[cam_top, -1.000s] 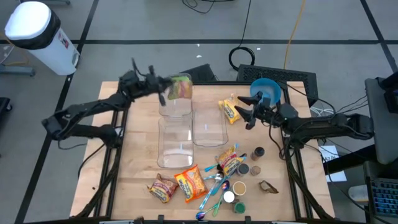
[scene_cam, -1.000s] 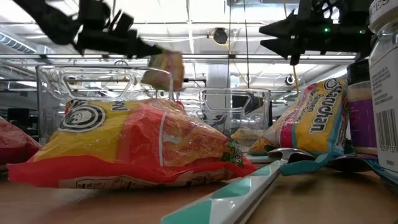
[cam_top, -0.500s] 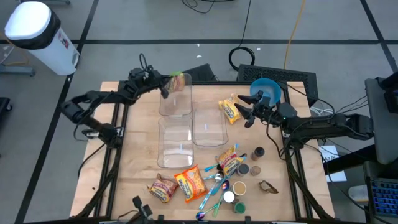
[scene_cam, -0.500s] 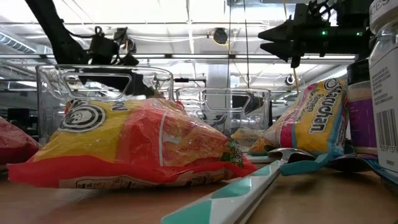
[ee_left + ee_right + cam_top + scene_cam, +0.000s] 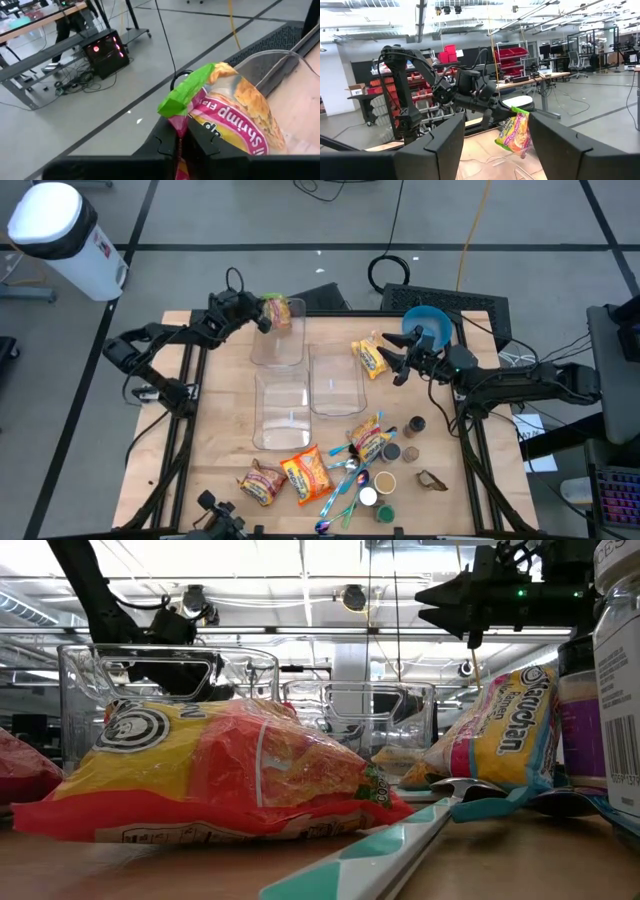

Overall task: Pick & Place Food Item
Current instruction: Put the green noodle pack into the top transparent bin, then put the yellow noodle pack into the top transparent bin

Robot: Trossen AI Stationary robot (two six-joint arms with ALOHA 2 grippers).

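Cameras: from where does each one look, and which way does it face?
High: overhead, straight down on the table; both arms.
Low: table-top height, facing the orange packet; arms above.
Left wrist: on the left gripper, facing its shrimp noodle packet.
Right wrist: past the right gripper, facing the left arm.
Both wrists share that packet.

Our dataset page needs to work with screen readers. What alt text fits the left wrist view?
The left gripper is shut on a shrimp noodle packet with a green top edge, held over a clear plastic bin. Behind it are grey floor, cables and a black box with red lights.
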